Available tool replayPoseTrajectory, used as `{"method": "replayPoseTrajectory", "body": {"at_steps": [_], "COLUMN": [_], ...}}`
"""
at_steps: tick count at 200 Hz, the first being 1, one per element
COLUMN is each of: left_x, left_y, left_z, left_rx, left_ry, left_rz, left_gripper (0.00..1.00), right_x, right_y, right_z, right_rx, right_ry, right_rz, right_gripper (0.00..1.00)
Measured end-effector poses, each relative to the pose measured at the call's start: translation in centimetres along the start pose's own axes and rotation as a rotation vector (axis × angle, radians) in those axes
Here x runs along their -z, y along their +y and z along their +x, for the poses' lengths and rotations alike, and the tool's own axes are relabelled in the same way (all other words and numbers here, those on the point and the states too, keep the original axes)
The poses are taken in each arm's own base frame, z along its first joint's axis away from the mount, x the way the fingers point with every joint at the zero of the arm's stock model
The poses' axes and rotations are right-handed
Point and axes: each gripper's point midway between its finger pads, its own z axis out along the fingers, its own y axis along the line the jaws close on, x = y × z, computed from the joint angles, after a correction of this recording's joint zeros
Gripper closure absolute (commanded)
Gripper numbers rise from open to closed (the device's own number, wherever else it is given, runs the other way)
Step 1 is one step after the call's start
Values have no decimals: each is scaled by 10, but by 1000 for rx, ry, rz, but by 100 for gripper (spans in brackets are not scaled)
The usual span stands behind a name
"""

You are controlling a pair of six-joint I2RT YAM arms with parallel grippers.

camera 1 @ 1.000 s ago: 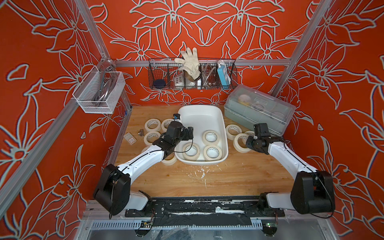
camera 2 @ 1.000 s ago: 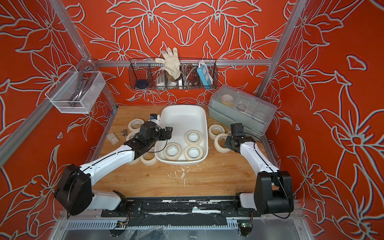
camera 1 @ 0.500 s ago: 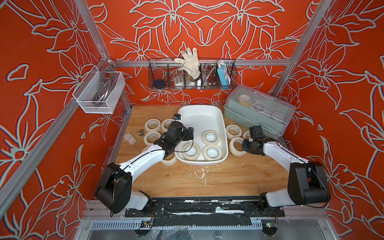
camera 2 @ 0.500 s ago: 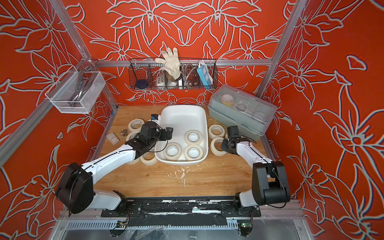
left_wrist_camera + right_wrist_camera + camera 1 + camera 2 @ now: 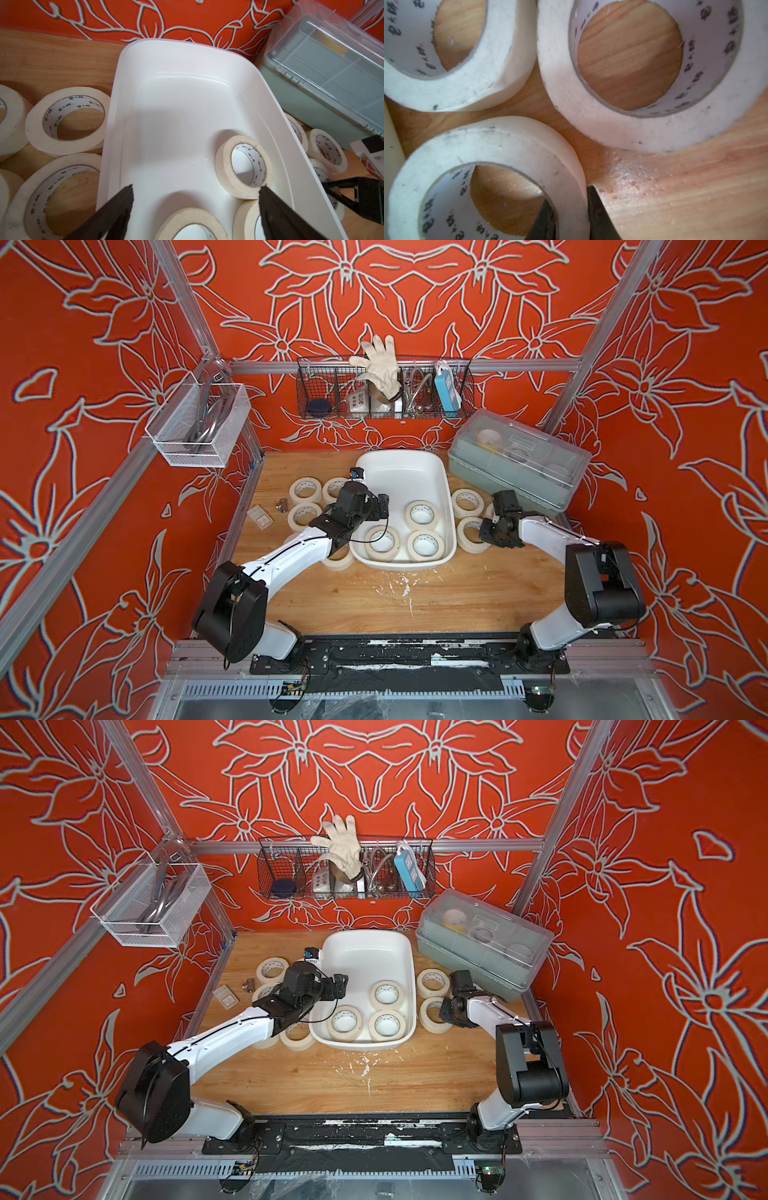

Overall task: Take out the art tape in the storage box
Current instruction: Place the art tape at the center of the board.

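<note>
The white storage box (image 5: pixel 401 479) (image 5: pixel 365 957) sits mid-table with three cream art tape rolls (image 5: pixel 409 514) (image 5: pixel 225 166) in its near half. My left gripper (image 5: pixel 382 506) (image 5: pixel 196 188) hangs open over the box's left side, above the rolls, holding nothing. Just right of the box, my right gripper (image 5: pixel 484 531) (image 5: pixel 569 195) is shut on the wall of one tape roll (image 5: pixel 464 546) (image 5: pixel 492 141), one finger inside the ring and one outside. That roll looks level with the wood. Several more rolls (image 5: pixel 305 482) lie on the table on both sides.
A grey-green box with a clear lid (image 5: pixel 519 460) stands at the back right, close behind the right gripper. Two loose rolls (image 5: pixel 654 128) lie beside the held one. A small metal fitting (image 5: pixel 282 504) and a card (image 5: pixel 259 516) lie far left. Wire baskets (image 5: pixel 386 406) hang on the walls.
My right gripper has come down and slightly toward the storage box, bringing its tape roll along. The left arm has stayed put.
</note>
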Motion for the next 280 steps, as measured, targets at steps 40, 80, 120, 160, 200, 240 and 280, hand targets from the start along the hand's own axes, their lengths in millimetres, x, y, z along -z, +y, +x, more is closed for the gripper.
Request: {"method": "replayPoseTrajectory", "body": {"at_steps": [40, 80, 120, 160, 200, 240, 280], "left_x": [0, -2, -4, -15, -19, -30, -45], "left_y": [-1, 0, 0, -4, -7, -16, -27], "left_z": [-2, 1, 3, 6, 9, 11, 17], "left_rx": [1, -1, -1, 1, 3, 18, 12], "left_ry": [-3, 6, 12, 38, 60, 92, 136], "left_rz": [2, 0, -1, 7, 23, 57, 58], "left_gripper": [8, 8, 8, 8, 8, 9, 10], "right_x": [-5, -9, -10, -8, -2, 33, 76], "right_y": [4, 7, 17, 22, 22, 28, 34], "right_z": [-8, -6, -6, -7, -4, -16, -26], "right_rx": [13, 24, 68, 88, 100, 99, 96], "right_ry": [1, 17, 24, 26, 37, -37, -132], "right_rz": [0, -3, -4, -16, -24, -67, -129], "right_gripper": [86, 79, 69, 58, 48, 43, 42]}}
